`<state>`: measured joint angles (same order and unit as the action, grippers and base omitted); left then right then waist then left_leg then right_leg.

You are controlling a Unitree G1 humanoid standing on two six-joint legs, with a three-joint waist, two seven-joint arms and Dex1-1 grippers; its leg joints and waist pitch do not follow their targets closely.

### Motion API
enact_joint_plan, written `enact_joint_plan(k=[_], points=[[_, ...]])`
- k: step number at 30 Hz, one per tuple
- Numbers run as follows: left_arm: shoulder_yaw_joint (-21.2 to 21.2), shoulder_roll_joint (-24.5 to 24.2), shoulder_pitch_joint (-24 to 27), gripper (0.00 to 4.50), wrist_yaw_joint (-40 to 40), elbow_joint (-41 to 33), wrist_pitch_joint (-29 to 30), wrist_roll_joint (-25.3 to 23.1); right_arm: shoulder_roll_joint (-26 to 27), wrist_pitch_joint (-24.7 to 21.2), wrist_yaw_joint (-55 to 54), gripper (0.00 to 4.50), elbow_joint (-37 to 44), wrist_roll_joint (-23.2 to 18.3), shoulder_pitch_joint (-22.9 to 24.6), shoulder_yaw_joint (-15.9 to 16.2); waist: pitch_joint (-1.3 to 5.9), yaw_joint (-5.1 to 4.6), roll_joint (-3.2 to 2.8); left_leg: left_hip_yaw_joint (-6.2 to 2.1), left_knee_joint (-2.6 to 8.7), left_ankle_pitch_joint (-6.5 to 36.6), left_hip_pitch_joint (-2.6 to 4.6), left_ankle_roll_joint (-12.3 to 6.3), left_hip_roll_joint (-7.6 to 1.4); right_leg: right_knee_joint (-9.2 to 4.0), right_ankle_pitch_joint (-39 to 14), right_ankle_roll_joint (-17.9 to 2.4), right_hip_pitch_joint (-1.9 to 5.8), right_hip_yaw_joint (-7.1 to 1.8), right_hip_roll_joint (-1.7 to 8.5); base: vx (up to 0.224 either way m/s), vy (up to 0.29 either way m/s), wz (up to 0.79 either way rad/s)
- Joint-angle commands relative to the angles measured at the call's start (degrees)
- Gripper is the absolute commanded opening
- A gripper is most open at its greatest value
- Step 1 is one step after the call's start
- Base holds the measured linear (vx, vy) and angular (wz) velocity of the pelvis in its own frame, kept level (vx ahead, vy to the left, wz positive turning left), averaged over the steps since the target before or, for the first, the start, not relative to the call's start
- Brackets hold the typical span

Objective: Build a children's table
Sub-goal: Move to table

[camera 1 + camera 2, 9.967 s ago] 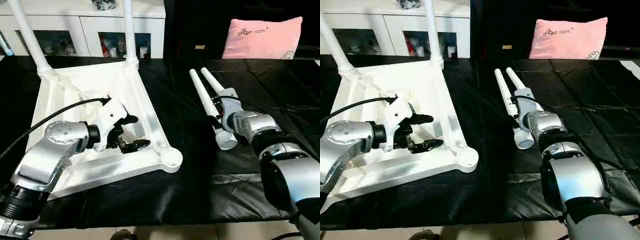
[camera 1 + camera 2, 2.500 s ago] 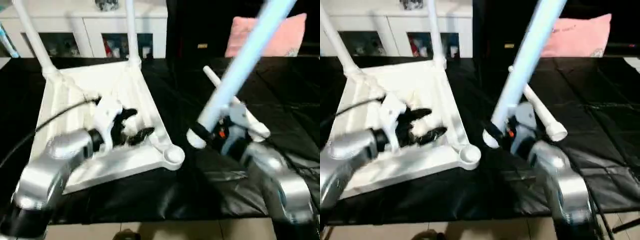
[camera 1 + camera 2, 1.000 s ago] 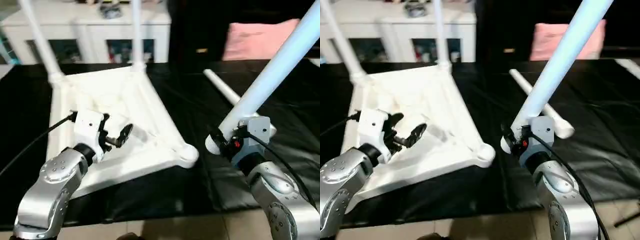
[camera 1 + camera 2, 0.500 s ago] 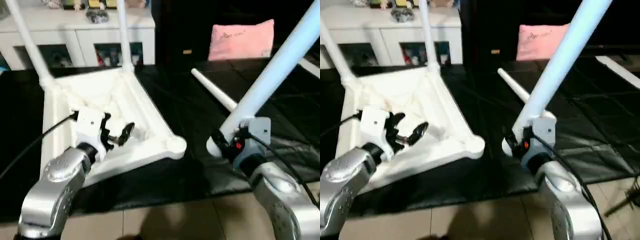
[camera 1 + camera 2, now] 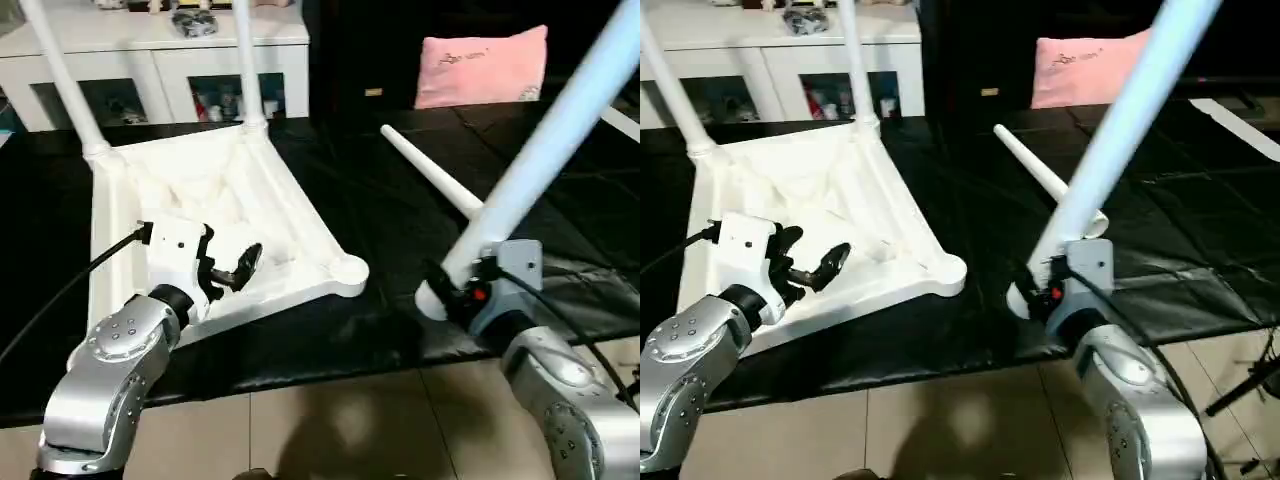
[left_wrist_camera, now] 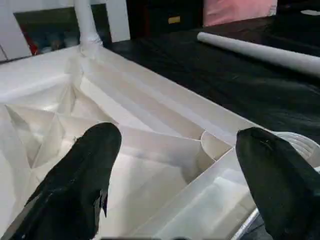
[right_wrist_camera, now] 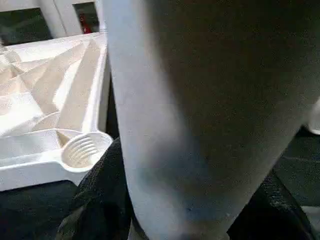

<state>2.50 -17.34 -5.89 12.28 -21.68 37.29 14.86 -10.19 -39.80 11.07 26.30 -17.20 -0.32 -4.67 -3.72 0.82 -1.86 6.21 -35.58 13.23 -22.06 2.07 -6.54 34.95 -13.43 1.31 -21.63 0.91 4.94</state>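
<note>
White tabletop lies upside down on the black cloth, ribs up, with two legs standing in its far corners. Our left gripper hovers over the ribbed underside, jaws wide, holding nothing. Our right gripper clamps the thick end of a third leg, which tilts up and away, just beside the near corner socket (empty, threaded). Fourth leg lies flat on the cloth beyond.

A home-like room: white glass-door cabinet with trinkets, pink cushion, tiled floor.
</note>
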Motion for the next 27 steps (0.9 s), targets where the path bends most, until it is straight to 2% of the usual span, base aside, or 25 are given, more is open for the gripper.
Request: enact_joint_plan(k=[1, 2, 3, 4, 5, 7, 9, 10, 12, 13, 14, 16, 18, 19, 20, 21, 22, 23, 24, 25, 26, 27], points=[[1.05, 0.1, -0.65, 4.14, -0.75, 0.8, 0.3, -0.21, -0.33, 1.94, 0.06, 1.93, -0.06, 0.57, -0.5, -0.35, 2.75, 0.09, 0.58, -1.46, 5.87, 18.61, 0.35, 2.72, -3.92, -6.08, -29.38, -3.52, 0.82, -1.66, 3.41, 0.0, 0.0, 0.0], [1.15, 0.36, -0.43, 4.14, -0.97, 1.29, -0.29, -0.6, -0.87, 2.36, 0.37, 1.93, -0.33, 0.72, -0.61, -0.15, 2.68, 0.09, 0.93, -1.13, 6.03, 17.64, 0.23, 2.45, -4.15, -5.89, -26.58, -4.11, 0.72, -1.6, 3.13, 0.0, 0.0, 0.0], [1.15, 0.36, -0.43, 4.14, -0.97, 1.29, -0.29, -0.6, -0.87, 2.36, 0.37, 1.93, -0.33, 0.72, -0.61, -0.15, 2.59, 0.16, 0.76, -1.07, 6.1, 17.76, 0.3, 2.47, -4.24, -5.75, -25.97, -4.45, 0.66, -1.57, 3.12, 0.0, 0.0, 0.0], [1.12, 0.54, -0.17, 4.14, -1.09, 1.53, -0.59, -0.93, -1.13, 2.34, 0.67, 1.93, -0.52, 0.61, -0.64, -0.08, 2.53, 0.12, 1.0, -0.89, 6.1, 18.01, 0.37, 2.51, -4.28, -5.8, -25.79, -4.61, 0.59, -1.56, 3.01, 0.0, 0.0, 0.0], [1.1, 0.61, -0.07, 4.14, -1.14, 1.6, -0.71, -1.07, -1.21, 2.33, 0.82, 1.93, -0.6, 0.55, -0.65, -0.07, 2.54, 0.16, 0.84, -0.76, 6.08, 18.29, 0.53, 2.6, -4.33, -5.7, -25.36, -4.99, 0.54, -1.6, 3.0, 0.0, 0.0, 0.0], [1.2, 1.09, 0.4, 4.14, -1.8, 1.13, -0.61, -1.32, -1.38, 2.83, 1.31, 1.93, -0.91, 0.57, -0.67, -0.12, 2.58, 0.18, 1.29, -0.48, 6.15, 17.49, 0.49, 2.5, -4.49, -5.48, -23.58, -5.42, 0.64, -1.66, 2.95, 0.0, 0.0, 0.0], [1.21, 1.15, 0.48, 4.14, -1.88, 1.02, -0.61, -1.33, -1.4, 2.94, 1.38, 1.93, -0.99, 0.58, -0.67, -0.12, 2.72, 0.31, 1.07, -0.31, 6.13, 16.36, 0.62, 2.46, -4.62, -5.25, -20.86, -6.05, 0.63, -1.7, 2.88, 0.0, 0.0, 0.0], [1.33, 1.38, 0.61, 4.14, -2.17, 0.75, -0.72, -1.15, -1.5, 3.18, 1.48, 1.93, -1.25, 0.61, -0.72, -0.06, 2.77, 0.27, 1.46, -0.18, 6.18, 15.94, 0.52, 2.32, -4.66, -5.21, -19.82, -6.17, 0.74, -1.7, 2.8, 0.0, 0.0, 0.0], [1.36, 1.5, 0.66, 4.14, -2.34, 0.57, -0.85, -1.12, -1.61, 3.42, 1.54, 1.93, -1.45, 0.59, -0.74, 0.01, 2.74, 0.45, 1.36, -0.01, 6.38, 18.27, 0.76, 2.34, -4.82, -5.05, -19.53, -6.42, 0.5, -1.64, 2.69, 0.0, 0.0, 0.0], [1.34, 1.5, 0.62, 4.14, -2.53, 0.41, -0.9, -1.33, -1.78, 3.54, 1.71, 1.93, -1.75, 0.53, -0.95, 0.2, 2.9, 0.52, 1.38, 0.04, 6.35, 19.73, 0.85, 2.95, -4.83, -4.95, -19.32, -6.29, 0.41, -1.69, 2.66, 0.0, 0.0, 0.0], [1.39, 1.57, 0.63, 4.14, -2.67, 0.34, -0.93, -1.45, -1.86, 3.63, 1.76, 1.93, -1.84, 0.46, -0.99, 0.27, 2.96, 0.55, 1.49, 0.09, 6.38, 19.24, 0.77, 2.95, -4.87, -4.9, -18.12, -6.23, 0.5, -1.7, 2.57, 0.0, 0.0, 0.0], [1.65, 1.79, 0.62, 4.14, -3.04, 0.25, -0.86, -1.56, -2.01, 3.67, 1.97, 1.93, -1.99, 0.34, -1.06, 0.41, 3.32, 0.96, 1.55, 0.44, 6.21, 15.91, 0.78, 2.53, -4.96, -4.4, -11.98, -6.45, 0.68, -1.73, 2.34, 0.054, 0.005, -0.02], [1.91, 1.97, 0.62, 4.14, -3.15, 0.19, -0.77, -1.62, -2.79, 3.98, 2.43, 1.93, -1.92, 1.06, -1.1, 1.2, 3.49, 1.13, 1.65, 0.82, 5.95, 14.62, 0.96, 2.03, -4.97, -4.4, -10.04, -6.91, 0.57, -1.76, 2.25, 0.063, -0.007, 0.03], [2.09, 2.1, 0.63, 4.14, -3.22, 0.13, -0.68, -1.66, -3.37, 4.22, 2.82, 1.93, -1.87, 1.6, -1.11, 1.8, 3.68, 1.22, 1.66, 0.89, 5.82, 12.71, 0.81, 1.77, -4.97, -4.12, -7.45, -7.49, 0.78, -1.75, 2.26, 0.067, -0.012, 0.04], [2.22, 2.17, 0.62, 4.14, -3.25, 0.04, -0.55, -1.64, -3.6, 3.89, 3.25, 1.93, -1.77, 1.46, -1.06, 2.11, 3.73, 1.25, 1.66, 0.95, 5.78, 12.99, 0.85, 1.68, -4.92, -4.06, -7.46, -7.57, 1.04, -1.67, 2.25, 0.072, -0.018, 0.03], [2.31, 2.23, 0.54, 4.14, -3.27, -0.05, -0.47, -1.54, -4.14, 3.77, 3.59, 1.93, -1.62, 1.92, -0.98, 2.78, 3.67, 1.81, 0.98, -1.46, 6.5, 13.18, -2.08, -4.53, -2.97, -4.21, -8.01, -7.79, 3.77, 1.75, 3.77, 0.061, -0.025, 0.25], [2.32, 2.25, 0.44, 4.14, -3.32, -0.13, -0.34, -1.48, -4.37, 3.9, 3.79, 1.93, -1.51, 2.19, -0.84, 3.2, 3.78, 1.12, 1.08, -2.39, 5.68, 13.95, -2.36, -8.64, -2.54, -4.85, -10.22, -8.7, 4.44, 2.82, 4.76, 0.061, -0.025, 0.25], [2.29, 2.21, 0.3, 4.14, -3.32, -0.17, -0.25, -1.46, -4.42, 4.03, 3.83, 1.93, -1.43, 2.37, -0.72, 3.43, 3.86, 1.33, 0.3, -2.54, 5.61, 14.9, -2.32, -9.29, -2.44, -5.37, -13.98, -9.0, 5.21, 3.6, 4.87, 0.058, -0.029, 0.48], [2.07, 2.09, 0.11, 4.14, -3.16, -0.16, -0.27, -1.52, -3.93, 3.92, 3.54, 1.93, -1.42, 1.97, -0.52, 3.04, 3.64, 1.16, 0.17, -2.71, 5.45, 16.4, -2.42, -9.58, -2.17, -6.57, -20.78, -9.1, 6.19, 4.56, 4.91, 0.077, -0.036, 0.51], [1.89, 1.97, -0.03, 4.14, -3.08, -0.15, -0.27, -1.52, -3.52, 3.78, 3.28, 1.93, -1.43, 1.49, -0.41, 2.65, 3.28, 1.21, -0.32, -2.69, 5.49, 18.38, -1.74, -9.45, -1.96, -7.54, -25.36, -9.85, 6.88, 5.58, 4.48, 0.077, -0.036, 0.51], [1.87, 1.95, -0.04, 4.14, -3.07, -0.15, -0.27, -1.52, -3.51, 3.78, 3.27, 1.93, -1.43, 1.47, -0.41, 2.64, 3.09, 1.19, -0.33, -2.63, 5.52, 19.85, -1.33, -9.32, -1.92, -8.02, -27.44, -10.29, 7.2, 6.0, 4.29, 0.096, -0.036, 0.61], [1.51, 1.73, -0.29, 4.14, -2.81, -0.09, -0.28, -1.62, -3.54, 4.38, 3.26, 1.93, -1.41, 1.39, -0.33, 2.56, 2.82, 1.37, -0.65, -2.57, 5.55, 18.94, -1.18, -9.53, -1.86, -8.52, -27.78, -10.79, 8.24, 6.44, 4.13, 0.113, -0.018, 0.71]])
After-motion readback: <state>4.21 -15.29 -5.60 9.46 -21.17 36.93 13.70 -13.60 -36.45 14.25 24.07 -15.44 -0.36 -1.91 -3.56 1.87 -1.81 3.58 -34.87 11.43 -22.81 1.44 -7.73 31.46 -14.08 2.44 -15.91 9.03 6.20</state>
